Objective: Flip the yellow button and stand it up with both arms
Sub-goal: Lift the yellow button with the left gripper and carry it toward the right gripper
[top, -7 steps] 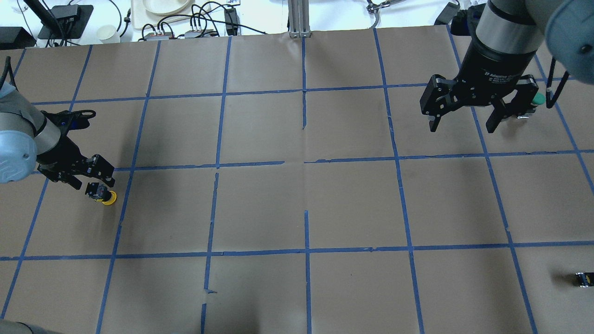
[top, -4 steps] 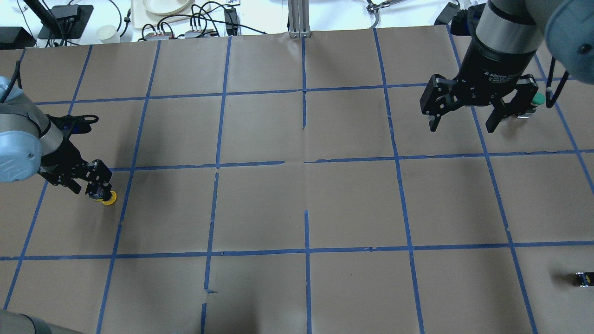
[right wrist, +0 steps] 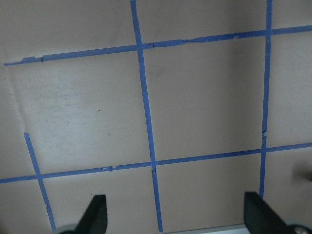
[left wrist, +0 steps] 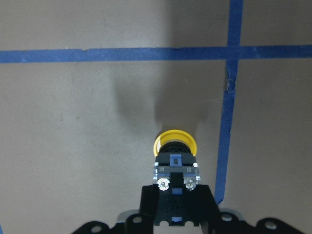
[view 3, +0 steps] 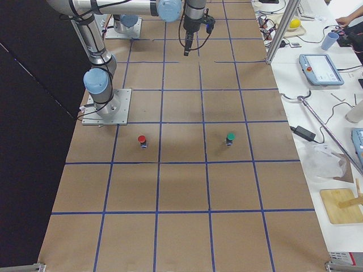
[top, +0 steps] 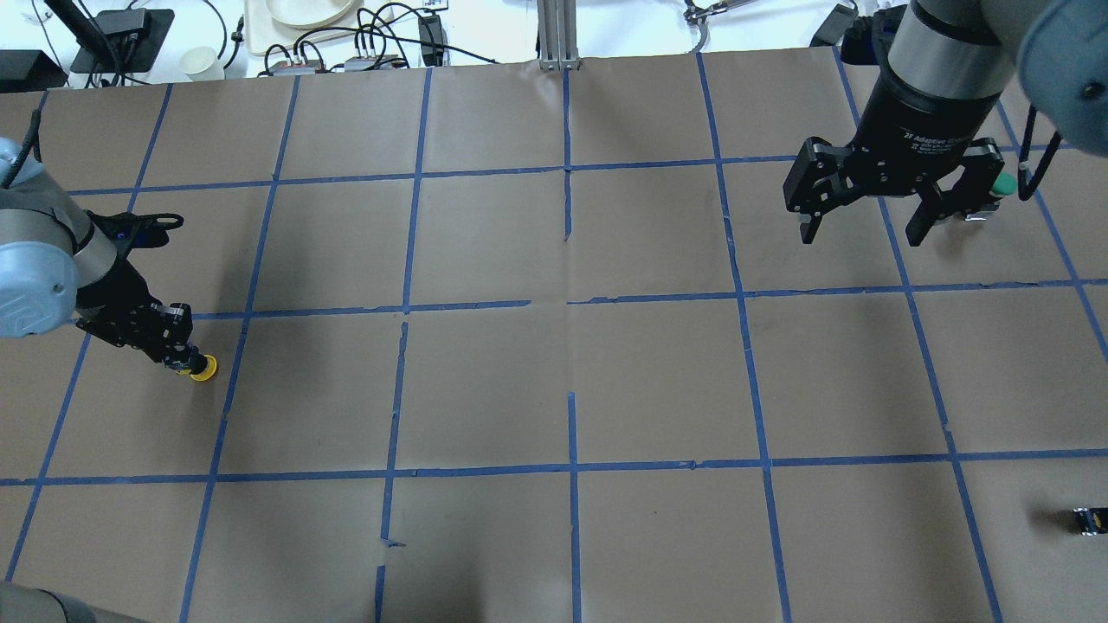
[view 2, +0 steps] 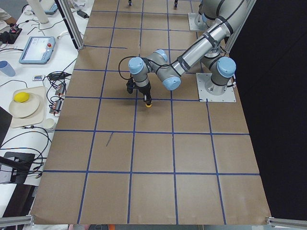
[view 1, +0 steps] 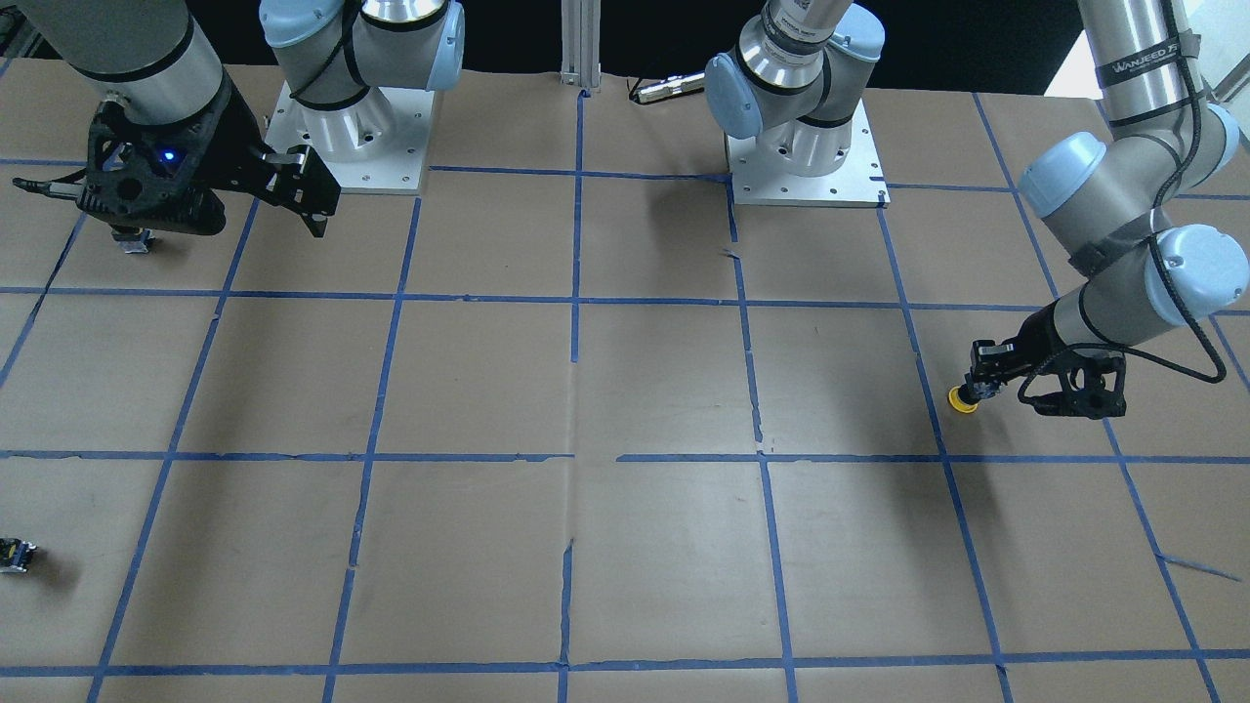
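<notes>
wrist (top: 39,290) bent low, left gripper (top: 179,357) clamps the yellow button (top: 202,370); right gripper (top: 861,235) hangs high, spread wide.

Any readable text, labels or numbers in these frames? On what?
"WANJEED", then a cut-off letter: band on the left arm.
"2F Adaptive", rest blurred: black wrist collar of the right arm.
Terminal numbers on the yellow button body: too blurred to read.
Pendant screen: too small to read.
</notes>
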Tool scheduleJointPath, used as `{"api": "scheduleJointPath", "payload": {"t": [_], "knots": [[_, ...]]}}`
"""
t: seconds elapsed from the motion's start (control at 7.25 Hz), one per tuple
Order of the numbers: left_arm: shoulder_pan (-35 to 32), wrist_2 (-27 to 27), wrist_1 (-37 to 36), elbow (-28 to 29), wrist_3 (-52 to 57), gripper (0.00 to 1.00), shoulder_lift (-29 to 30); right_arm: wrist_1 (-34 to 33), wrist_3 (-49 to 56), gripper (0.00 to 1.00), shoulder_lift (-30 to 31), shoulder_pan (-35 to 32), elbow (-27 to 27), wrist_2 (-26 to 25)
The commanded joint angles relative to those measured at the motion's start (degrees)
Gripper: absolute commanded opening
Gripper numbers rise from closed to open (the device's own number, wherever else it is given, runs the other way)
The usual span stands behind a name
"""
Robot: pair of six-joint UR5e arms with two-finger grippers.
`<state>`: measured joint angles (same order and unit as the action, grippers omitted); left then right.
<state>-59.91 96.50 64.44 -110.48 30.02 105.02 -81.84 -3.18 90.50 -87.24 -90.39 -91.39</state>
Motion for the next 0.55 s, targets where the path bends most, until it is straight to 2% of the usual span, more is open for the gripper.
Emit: {"api": "scheduleJointPath", "payload": {"t": [0.0,0.14,0.41], "knots": [[-0.82,-4.18,0.68,0.18,0.21,0.13,-1.3,-1.73,-2.16,1.0,-0.24,-0.04,0.13,0.6],[-1.87,-8.31,2.25,0.88,0.12,0.13,-2.62,-1.39,-8.79,1.0,-1.02,0.05,0.82,1.12],[-4.24,-20.5,8.83,1.06,-0.32,0.09,-5.35,-1.13,-17.42,1.0,-1.2,1.1,0.92,7.08]]}}
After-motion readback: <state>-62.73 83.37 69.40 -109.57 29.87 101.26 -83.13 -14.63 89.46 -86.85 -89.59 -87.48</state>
